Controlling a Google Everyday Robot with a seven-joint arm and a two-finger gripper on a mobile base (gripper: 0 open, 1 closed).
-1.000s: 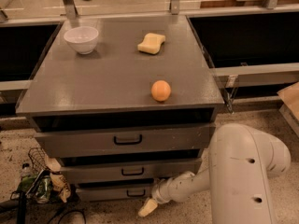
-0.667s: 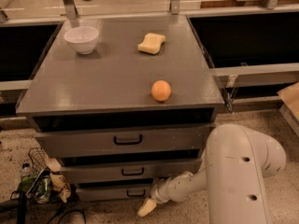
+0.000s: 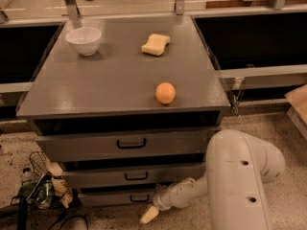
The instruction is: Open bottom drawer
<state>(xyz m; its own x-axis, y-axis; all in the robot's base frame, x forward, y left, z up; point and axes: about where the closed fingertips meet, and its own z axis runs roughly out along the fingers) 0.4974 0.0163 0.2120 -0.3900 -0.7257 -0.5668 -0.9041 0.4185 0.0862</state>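
Our gripper point(image 3: 148, 215) hangs low by the floor; whether it is spread or closed we cannot tell. The bottom drawer point(image 3: 108, 198) sits shut just above and behind it, with its handle point(image 3: 139, 198) just up-left of the tip. We judge we should rise slightly, hook the loop squarely, then pull straight outward, not sideways.

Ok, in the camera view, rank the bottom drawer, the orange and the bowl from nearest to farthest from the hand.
The hand sits low, near the floor.
1. Bottom drawer, right beside it.
2. Orange, on the cabinet top, near its front edge.
3. Bowl, at its back left corner.
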